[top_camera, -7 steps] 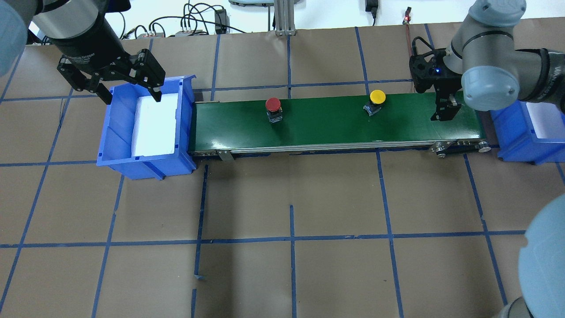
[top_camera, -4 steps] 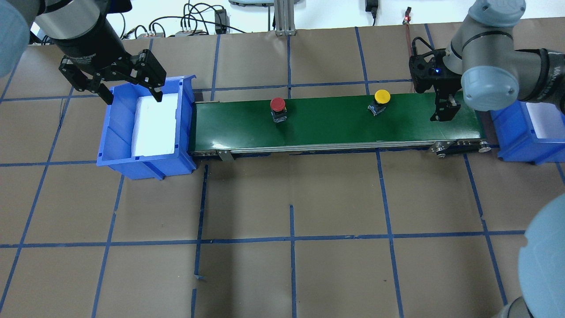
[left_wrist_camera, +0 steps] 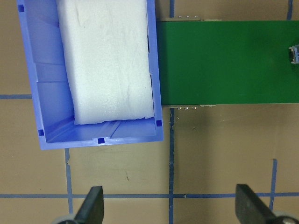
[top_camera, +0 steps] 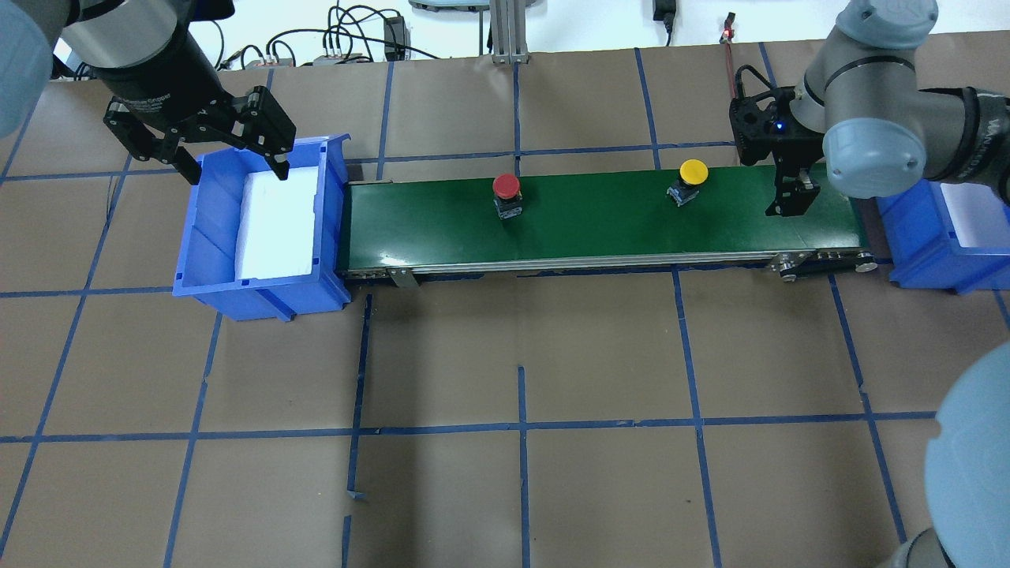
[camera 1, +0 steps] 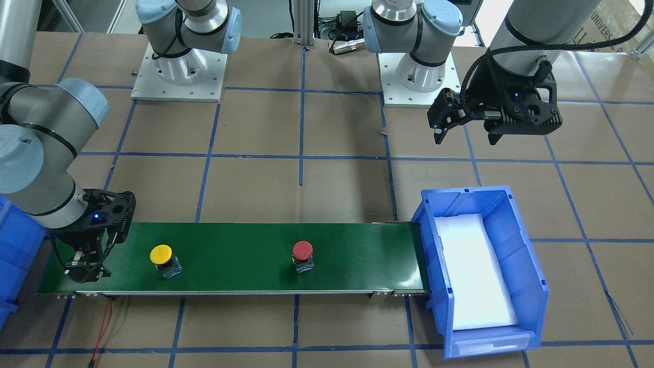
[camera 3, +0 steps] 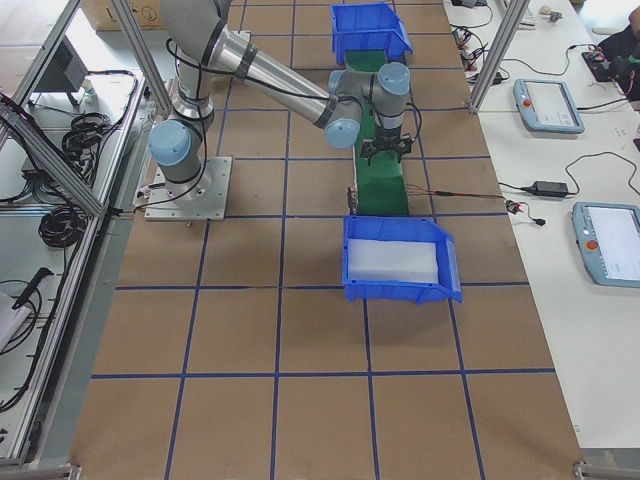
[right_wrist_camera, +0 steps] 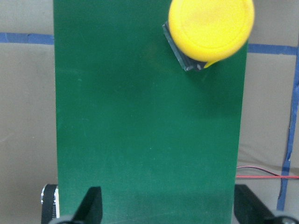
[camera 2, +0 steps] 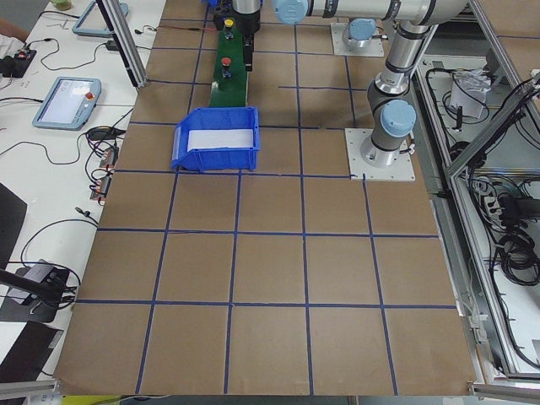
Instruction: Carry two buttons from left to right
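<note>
Fingers of the left end effector (top_camera: 237, 175) stand wide apart and empty, hanging above the 12 o'clock rim of the left blue bin (top_camera: 203, 237) and touching nothing. Its own wrist view sets both fingertips (left_wrist_camera: 93, 207) over bare brown surface (top_camera: 521, 355), at 6 o'clock of the bin in that frame. The right end effector (top_camera: 791, 201) is also spread and empty, low over the 3 o'clock end of the green belt (top_camera: 592, 229). Its wrist view puts one finger near each long edge of the belt, but whether the tips touch the belt cannot be told. The yellow button (top_camera: 693, 172) stands on the belt at 9 o'clock of the right end effector, apart from it and close to the far edge. The red button (top_camera: 506, 186) stands further toward 9 o'clock, about mid-belt. A white foam pad (top_camera: 276, 229) lines the left blue bin. The right blue bin (top_camera: 923, 248), at the belt's 3 o'clock end, is cut off by the overhead frame and partly covered by the right arm (top_camera: 876, 150). The left wrist view catches only a grey corner of a button body at its 3 o'clock edge, while the right wrist view fills its 1 o'clock corner with the yellow cap. In the left side view the buttons are small but visible; in the right one the arm hides them.
</note>
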Motion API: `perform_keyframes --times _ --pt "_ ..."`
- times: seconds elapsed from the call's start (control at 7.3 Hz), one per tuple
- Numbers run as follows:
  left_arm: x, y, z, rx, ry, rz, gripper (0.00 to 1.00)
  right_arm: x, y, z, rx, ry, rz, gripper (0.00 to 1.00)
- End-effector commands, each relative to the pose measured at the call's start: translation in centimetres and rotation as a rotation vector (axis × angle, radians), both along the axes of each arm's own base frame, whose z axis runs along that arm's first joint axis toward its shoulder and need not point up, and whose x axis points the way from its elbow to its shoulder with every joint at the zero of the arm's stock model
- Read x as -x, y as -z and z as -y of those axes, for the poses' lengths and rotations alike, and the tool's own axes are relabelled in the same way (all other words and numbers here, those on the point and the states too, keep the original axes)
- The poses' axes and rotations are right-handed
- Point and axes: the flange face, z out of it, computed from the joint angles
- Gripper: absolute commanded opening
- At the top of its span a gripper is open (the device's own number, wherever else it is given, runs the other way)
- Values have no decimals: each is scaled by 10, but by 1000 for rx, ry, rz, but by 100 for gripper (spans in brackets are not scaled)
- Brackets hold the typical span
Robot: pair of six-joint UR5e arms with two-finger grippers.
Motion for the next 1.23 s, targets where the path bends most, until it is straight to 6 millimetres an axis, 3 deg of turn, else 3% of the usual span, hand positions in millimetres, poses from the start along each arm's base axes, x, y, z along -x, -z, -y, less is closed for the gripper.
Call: perform_keyframes --times 0.0,0.68,1.1 --pt "0 0 1 0 -2 -2 100 0 0 1 3 -2 0 97" --pt "0 1 0 -6 -2 4 100 -1 -3 2 9 -4 -1 97" --pt "1 3 -6 -17 -1 5 100 -14 -1 1 5 -22 -6 97"
